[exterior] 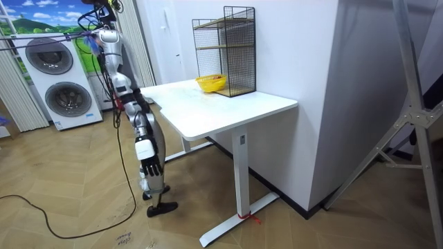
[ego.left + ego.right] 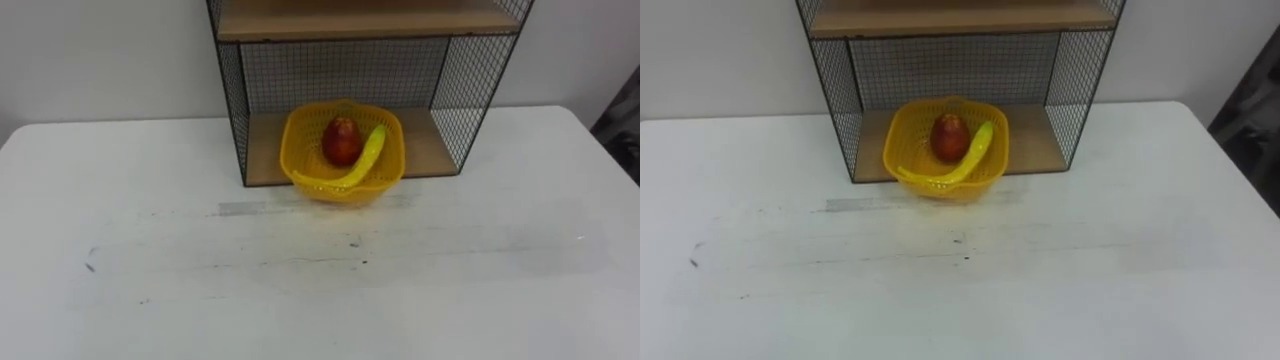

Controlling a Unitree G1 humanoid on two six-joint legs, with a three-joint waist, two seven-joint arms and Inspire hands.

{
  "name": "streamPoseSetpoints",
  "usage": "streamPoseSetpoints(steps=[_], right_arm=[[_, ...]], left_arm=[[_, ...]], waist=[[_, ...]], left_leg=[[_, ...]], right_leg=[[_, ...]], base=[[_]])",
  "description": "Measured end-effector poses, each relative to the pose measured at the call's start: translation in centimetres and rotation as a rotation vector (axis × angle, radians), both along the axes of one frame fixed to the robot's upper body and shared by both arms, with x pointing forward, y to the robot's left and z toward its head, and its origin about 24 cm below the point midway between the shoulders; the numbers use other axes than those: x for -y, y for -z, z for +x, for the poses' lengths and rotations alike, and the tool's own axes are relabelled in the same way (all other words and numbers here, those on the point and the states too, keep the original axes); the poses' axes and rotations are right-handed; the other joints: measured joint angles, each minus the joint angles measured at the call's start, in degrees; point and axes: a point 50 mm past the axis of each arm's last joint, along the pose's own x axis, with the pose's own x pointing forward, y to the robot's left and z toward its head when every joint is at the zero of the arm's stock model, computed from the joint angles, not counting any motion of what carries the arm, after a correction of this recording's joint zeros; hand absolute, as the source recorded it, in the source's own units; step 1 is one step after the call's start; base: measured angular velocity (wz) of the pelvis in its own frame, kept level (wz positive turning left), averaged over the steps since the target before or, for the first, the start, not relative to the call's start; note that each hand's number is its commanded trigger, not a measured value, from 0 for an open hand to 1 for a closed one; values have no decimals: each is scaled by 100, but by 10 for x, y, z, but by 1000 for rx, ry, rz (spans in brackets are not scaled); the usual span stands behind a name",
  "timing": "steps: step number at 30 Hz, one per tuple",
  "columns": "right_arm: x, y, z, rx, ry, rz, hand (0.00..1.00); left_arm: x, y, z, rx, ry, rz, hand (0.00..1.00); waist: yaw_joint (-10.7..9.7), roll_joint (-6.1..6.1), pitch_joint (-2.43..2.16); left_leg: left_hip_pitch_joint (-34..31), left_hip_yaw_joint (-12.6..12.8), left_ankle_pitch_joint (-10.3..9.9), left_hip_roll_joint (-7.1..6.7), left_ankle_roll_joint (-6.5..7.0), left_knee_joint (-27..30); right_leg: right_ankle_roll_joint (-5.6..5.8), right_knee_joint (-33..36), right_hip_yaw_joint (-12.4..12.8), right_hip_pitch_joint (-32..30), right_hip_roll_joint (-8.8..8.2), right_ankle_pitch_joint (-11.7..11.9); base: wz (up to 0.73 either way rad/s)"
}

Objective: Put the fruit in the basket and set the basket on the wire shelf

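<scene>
My hands (image 1: pixel 136 104): by my waist, near the table's long front side in the room view; the near one is open and holds nothing; I cannot tell if the other is open or shut, or if it holds anything.
Me: I stand on the wooden floor (image 1: pixel 83 180) at the long front side of the table, well apart from the shelf.
Round yellow plastic basket (image 2: pixel 300 140): it sits on the bottom wooden board of the shelf, and its front pokes out past the board's edge.
Red apple (image 2: pixel 341 140): inside the basket, near the back.
Long yellow-green banana (image 2: pixel 368 160): inside the basket, touching the apple's right side.
Black wire shelf with wooden boards (image 2: pixel 460 90): stands on the far side of the table, against the wall.
Big white table (image 2: pixel 300 290): it holds the shelf.
</scene>
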Motion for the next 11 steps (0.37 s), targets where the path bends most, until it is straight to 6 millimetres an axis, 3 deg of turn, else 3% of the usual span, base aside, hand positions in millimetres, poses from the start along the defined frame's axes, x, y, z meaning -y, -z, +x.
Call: streamPoseSetpoints(steps=[5,11], right_arm=[[-12,4,16,42,-72,101,0],[-21,7,22,71,-126,180,0]], left_arm=[[14,3,26,14,213,-69,0],[17,4,19,-11,250,-105,0]], waist=[[-13,-55,39],[3,-43,51]], left_leg=[[42,51,-3,10,-2,-59],[43,66,-12,23,-8,-97]], right_leg=[[0,-22,62,-5,20,0],[-2,-92,72,10,34,3]], base=[[-7],[0]])
